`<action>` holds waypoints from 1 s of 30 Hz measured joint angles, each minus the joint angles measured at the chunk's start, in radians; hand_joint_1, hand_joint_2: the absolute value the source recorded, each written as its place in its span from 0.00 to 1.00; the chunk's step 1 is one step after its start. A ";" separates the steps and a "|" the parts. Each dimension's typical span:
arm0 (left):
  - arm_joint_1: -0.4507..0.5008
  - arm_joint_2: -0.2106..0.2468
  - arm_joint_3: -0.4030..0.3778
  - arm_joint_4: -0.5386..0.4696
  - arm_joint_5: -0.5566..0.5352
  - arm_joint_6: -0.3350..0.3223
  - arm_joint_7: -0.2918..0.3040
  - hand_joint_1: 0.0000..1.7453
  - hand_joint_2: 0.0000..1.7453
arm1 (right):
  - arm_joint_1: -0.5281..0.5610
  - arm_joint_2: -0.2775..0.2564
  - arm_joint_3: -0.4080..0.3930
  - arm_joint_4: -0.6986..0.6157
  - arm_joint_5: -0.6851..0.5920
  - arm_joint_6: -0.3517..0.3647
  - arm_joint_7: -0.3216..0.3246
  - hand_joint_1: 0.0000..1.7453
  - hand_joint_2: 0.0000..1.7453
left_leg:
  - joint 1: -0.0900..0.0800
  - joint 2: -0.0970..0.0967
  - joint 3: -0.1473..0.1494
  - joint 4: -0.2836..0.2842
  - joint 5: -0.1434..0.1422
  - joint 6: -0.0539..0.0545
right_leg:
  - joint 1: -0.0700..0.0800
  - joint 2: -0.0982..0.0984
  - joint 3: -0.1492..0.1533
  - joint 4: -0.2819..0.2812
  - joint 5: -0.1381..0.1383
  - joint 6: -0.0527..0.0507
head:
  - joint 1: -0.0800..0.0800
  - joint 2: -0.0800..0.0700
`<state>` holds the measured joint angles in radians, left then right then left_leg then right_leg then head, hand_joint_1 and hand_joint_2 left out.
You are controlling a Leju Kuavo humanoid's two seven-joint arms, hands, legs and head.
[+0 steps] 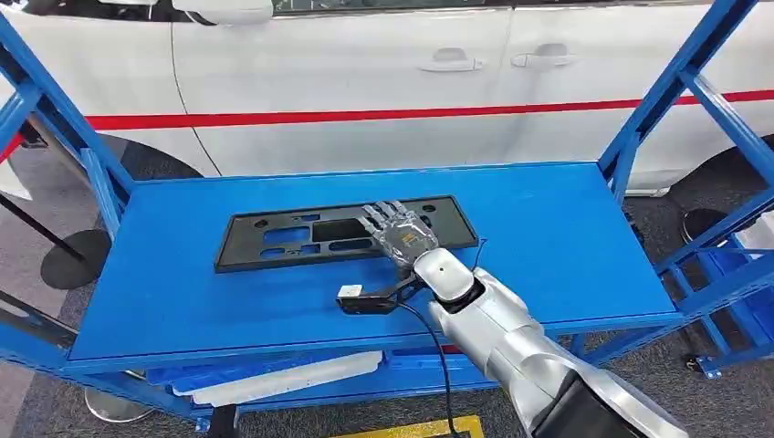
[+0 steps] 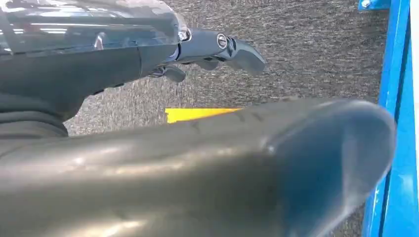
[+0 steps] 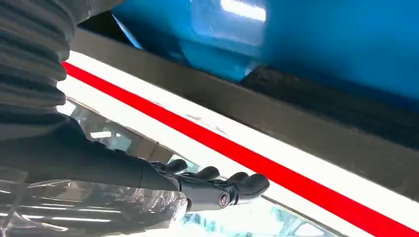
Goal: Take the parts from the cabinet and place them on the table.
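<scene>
Black plate (image 1: 345, 234) lies lengthwise across the blue shelf (image 1: 566, 246). Right hand (image 1: 402, 233) over its right half, fingers spread flat, hovering above it, gripping nothing.

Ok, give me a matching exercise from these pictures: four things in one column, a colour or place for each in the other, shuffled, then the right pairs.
Things:
1. black plastic panel
2. right hand
3. car stripe
4. long white part

Descriptions:
A. red, running along the white car
B. lying flat on the blue table top
C. on the shelf below the table top
D. over the right part of the panel

Pairs: 1-B, 2-D, 3-A, 4-C
</scene>
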<state>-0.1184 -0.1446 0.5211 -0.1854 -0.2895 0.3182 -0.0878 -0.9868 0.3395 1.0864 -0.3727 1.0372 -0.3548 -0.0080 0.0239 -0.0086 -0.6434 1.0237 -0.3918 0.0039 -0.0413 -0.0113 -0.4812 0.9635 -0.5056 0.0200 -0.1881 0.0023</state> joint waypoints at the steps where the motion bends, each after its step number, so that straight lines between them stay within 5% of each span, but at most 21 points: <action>1: 0.000 0.000 0.000 0.000 0.000 0.002 0.005 0.00 0.00 | 0.002 -0.001 0.000 0.000 0.002 0.000 -0.002 0.00 1.00 | -0.001 0.000 0.000 0.000 0.001 0.001 | -0.001 0.000 0.000 0.000 0.001 0.010 | 0.000 0.000; 4: 0.000 0.000 -0.001 0.000 0.000 0.006 0.009 0.00 0.00 | 0.008 -0.002 0.000 0.000 0.002 0.000 -0.003 0.00 1.00 | -0.001 0.000 0.000 0.001 0.001 0.002 | -0.002 0.000 -0.001 -0.001 0.002 0.037 | 0.000 0.000; 9: 0.000 0.000 -0.001 0.000 0.000 0.006 0.010 0.00 0.00 | 0.010 -0.003 0.000 0.000 0.002 0.000 -0.004 0.00 1.00 | 0.000 0.001 0.001 0.000 0.004 -0.002 | -0.001 0.000 -0.004 0.004 0.002 0.040 | 0.000 0.000; 10: 0.000 0.000 -0.001 0.000 0.000 0.007 0.010 0.00 0.00 | 0.011 -0.003 0.000 0.000 0.002 0.000 -0.005 0.00 0.00 | 0.000 0.001 0.001 0.000 0.005 -0.003 | 0.000 0.000 -0.004 0.005 0.002 0.040 | 0.000 0.000; 11: 0.000 0.000 -0.001 0.000 0.000 0.008 0.011 0.00 0.00 | 0.011 -0.003 0.000 0.000 0.002 0.003 -0.008 0.00 0.00 | 0.000 0.001 0.001 0.000 0.005 -0.003 | 0.000 0.000 -0.005 0.006 0.002 0.040 | 0.000 0.000; 12: 0.001 0.000 -0.001 0.000 0.000 0.008 0.013 0.00 0.00 | 0.012 -0.005 -0.002 0.000 -0.003 0.008 -0.014 0.00 1.00 | 0.001 0.001 0.001 0.000 0.005 -0.003 | 0.000 0.000 -0.005 0.007 0.001 0.040 | 0.000 0.000; 30: 0.015 0.000 0.000 0.000 0.003 0.021 0.004 0.00 0.00 | 0.026 -0.018 -0.067 0.000 -0.050 0.070 -0.061 0.00 1.00 | 0.002 0.001 0.002 -0.001 0.006 -0.005 | 0.000 0.000 -0.007 0.012 -0.001 0.036 | 0.000 0.000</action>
<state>-0.1037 -0.1446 0.5215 -0.1854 -0.2869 0.3391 -0.0839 -0.9609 0.3216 1.0193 -0.3723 0.9876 -0.2846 -0.0687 0.0261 -0.0076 -0.6414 1.0228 -0.3862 -0.0009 -0.0408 -0.0113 -0.4878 0.9754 -0.5071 0.0559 -0.1881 0.0023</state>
